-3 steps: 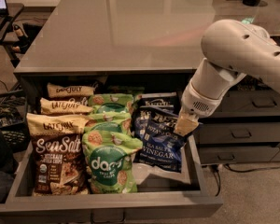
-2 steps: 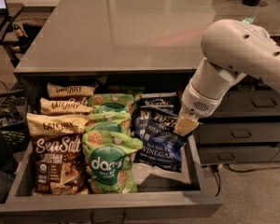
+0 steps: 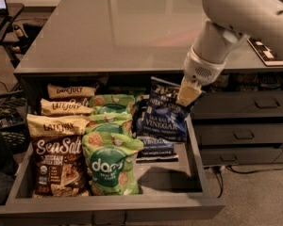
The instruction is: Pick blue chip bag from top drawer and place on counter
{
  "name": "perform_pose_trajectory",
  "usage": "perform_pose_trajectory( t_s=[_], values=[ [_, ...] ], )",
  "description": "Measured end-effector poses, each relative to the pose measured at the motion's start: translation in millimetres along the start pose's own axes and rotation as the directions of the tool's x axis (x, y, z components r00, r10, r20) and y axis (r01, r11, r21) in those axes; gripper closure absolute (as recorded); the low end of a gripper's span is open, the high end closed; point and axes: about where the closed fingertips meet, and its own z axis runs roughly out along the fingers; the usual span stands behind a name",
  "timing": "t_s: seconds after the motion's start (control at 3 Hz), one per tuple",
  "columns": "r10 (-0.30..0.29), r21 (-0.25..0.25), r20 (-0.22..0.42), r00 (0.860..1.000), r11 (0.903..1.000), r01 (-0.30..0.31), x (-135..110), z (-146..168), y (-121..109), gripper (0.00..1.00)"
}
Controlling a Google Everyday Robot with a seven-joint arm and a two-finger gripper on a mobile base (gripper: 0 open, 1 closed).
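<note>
Top drawer (image 3: 108, 208) stands open under the counter (image 3: 108, 32), bags set upright in columns so labels face out. Left column: three tan and brown bags (image 3: 59, 166). Middle: three green bags (image 3: 111, 161). Right: blue chip bag (image 3: 161, 114) hangs upright, top corner pinched by the gripper (image 3: 187, 95) just below the counter edge, probably held high to clear the drawer wall. At least one spare blue bag (image 3: 154, 147) stands upright beneath.
</note>
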Motion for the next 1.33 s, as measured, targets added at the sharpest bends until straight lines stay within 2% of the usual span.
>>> perform_pose_trajectory(
  t_s=[0.33,1.0,1.33],
  values=[
    [-0.018,0.035,-0.037,0.999,0.9992,0.020,-18,-11,-29,1.00],
    [-0.023,0.043,-0.032,0.999,0.9988,0.025,-22,-13,-32,1.00],
    [-0.033,0.090,-0.004,0.999,0.9954,0.034,-35,-32,-55,1.00]
  ],
)
